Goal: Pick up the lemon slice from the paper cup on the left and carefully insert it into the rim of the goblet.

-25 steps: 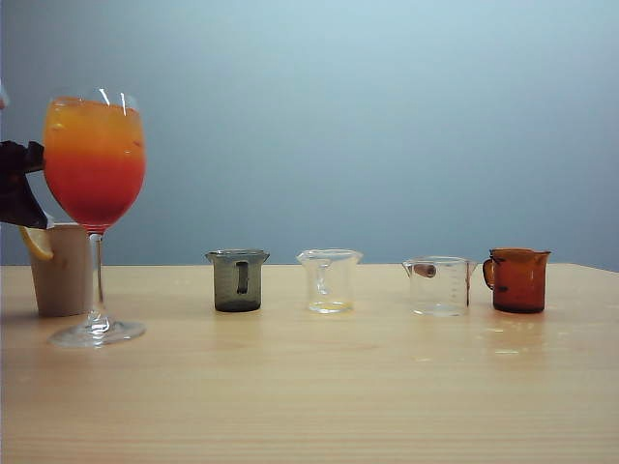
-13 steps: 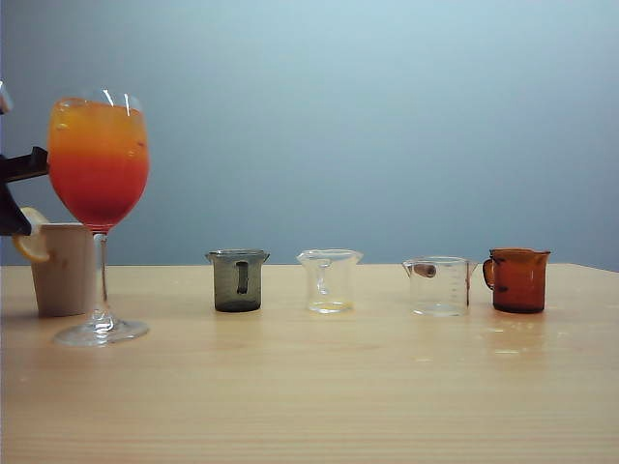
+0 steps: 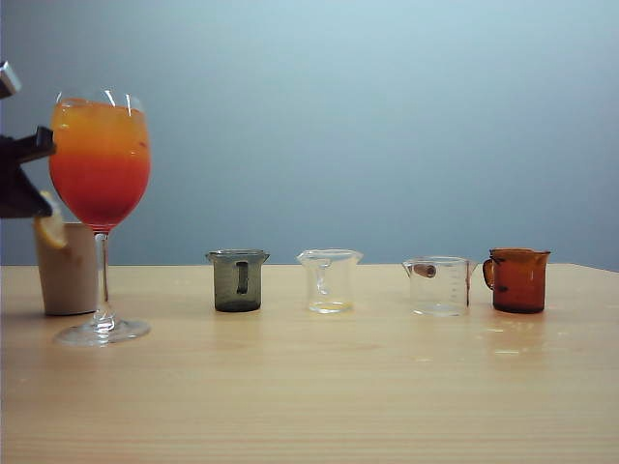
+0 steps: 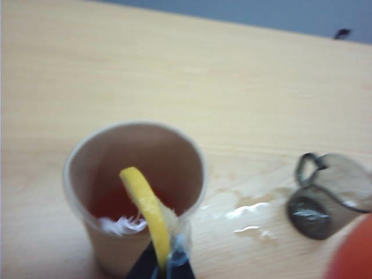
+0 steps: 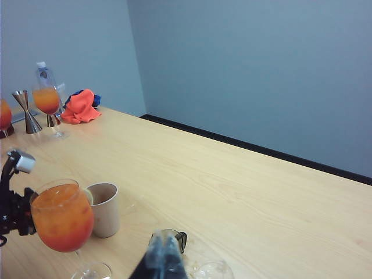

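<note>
Our left gripper is pinched shut on the rind of the thin pale-yellow lemon slice, which stands on edge just above the beige paper cup. The slice looks light, wet and floppy, so the rind is our firmest hold. The tall orange-red goblet stands just beside. Our right gripper hangs closed and empty, well apart.

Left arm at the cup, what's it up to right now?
The left claw is shut on the lemon slice and holds it at the paper cup, at rim level, not yet at the goblet, which stands right beside the cup with its layered orange-red drink. The right claw hangs back above the table, shut and holding nothing. Four small beakers, grey, two clear and one amber, sit in a row untouched.
</note>
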Available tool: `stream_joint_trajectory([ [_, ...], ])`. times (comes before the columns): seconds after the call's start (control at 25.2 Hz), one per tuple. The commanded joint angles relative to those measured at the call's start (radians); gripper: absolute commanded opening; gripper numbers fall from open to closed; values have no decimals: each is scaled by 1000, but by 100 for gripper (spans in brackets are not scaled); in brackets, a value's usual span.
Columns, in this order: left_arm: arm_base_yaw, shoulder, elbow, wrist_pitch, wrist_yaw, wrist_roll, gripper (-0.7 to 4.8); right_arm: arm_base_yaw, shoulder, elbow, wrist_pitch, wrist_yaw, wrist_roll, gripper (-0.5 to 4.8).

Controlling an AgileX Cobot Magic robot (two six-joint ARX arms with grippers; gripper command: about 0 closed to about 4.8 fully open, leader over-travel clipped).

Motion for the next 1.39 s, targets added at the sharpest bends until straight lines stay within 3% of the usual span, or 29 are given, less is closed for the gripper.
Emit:
stream_joint_trajectory([
  [0.04,-2,-44,13,15,18,-2,-6,0,-2,4,7,2,-11,-4],
  [0.24,1,-94,35,-70,15,-1,-6,0,-2,4,5,-7,-10,-4],
  [0.36,1,-169,116,-330,14,45,-6,0,0,9,-29,-71,6,-4],
  [0.51,1,-245,190,-553,15,132,-6,1,29,61,-121,-93,8,-4],
  [0.63,1,-352,240,-713,25,143,-6,9,97,124,-153,-167,8,-4],
  [0.67,1,-393,265,-795,27,180,-6,21,128,146,-161,-196,8,-4],
  [0.87,0,-476,349,-1030,94,296,-6,76,211,204,-233,-239,-8,-4],
  [0.91,0,-502,371,-1071,169,299,-6,98,233,212,-240,-239,-8,-4],
  [1.07,0,-541,396,-1084,307,375,-6,143,274,213,-231,-239,-8,-4],
  [1.15,0,-543,409,-1094,321,377,-6,158,282,213,-231,-239,-8,-4],
  [1.39,0,-543,428,-1097,354,482,-6,167,284,213,-219,-238,-8,-4],
])
